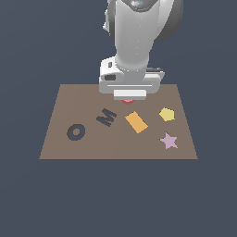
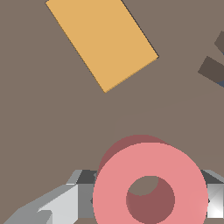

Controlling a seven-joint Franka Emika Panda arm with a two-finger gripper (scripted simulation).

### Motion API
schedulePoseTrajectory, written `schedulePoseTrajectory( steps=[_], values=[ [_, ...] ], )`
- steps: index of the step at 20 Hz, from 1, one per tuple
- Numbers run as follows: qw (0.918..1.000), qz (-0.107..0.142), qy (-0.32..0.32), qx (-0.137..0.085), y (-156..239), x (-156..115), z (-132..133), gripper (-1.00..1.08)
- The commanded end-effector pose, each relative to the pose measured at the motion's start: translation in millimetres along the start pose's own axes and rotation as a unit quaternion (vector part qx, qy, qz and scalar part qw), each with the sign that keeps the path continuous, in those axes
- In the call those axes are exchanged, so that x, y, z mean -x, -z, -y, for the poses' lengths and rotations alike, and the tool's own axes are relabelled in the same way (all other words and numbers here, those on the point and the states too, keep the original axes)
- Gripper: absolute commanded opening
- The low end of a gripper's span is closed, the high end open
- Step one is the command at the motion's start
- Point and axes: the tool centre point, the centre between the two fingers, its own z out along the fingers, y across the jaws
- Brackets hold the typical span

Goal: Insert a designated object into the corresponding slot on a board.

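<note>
Beside the orange rectangle (image 2: 102, 41), the tool (image 2: 148, 199) grips the salmon ring (image 2: 151, 173), M recess (image 1: 107, 117) nearby

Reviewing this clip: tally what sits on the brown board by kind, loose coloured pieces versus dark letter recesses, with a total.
Loose coloured pieces: 4 (salmon-red ring, orange rectangle, yellow pentagon, pink star)
Dark letter recesses: 2 (O-shaped recess, M-shaped recess)
Total: 6, all on the board
</note>
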Motion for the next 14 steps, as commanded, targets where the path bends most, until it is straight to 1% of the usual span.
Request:
schedulePoseTrajectory(
  steps=[1,5,8,11,14],
  values=[
    [0.9997,0.000,-0.024,0.000,0.5,-6.7,0.7,-1.00],
    [0.9973,0.000,-0.074,0.000,1.1,-20.5,1.0,-1.00],
    [0.9927,0.000,-0.120,0.000,1.7,-33.3,-0.1,-1.00],
    [0.9846,0.000,-0.175,0.000,2.3,-48.3,-3.0,-1.00],
    [0.9715,-0.001,-0.237,-0.001,3.1,-65.1,-8.5,-1.00]
  ],
)
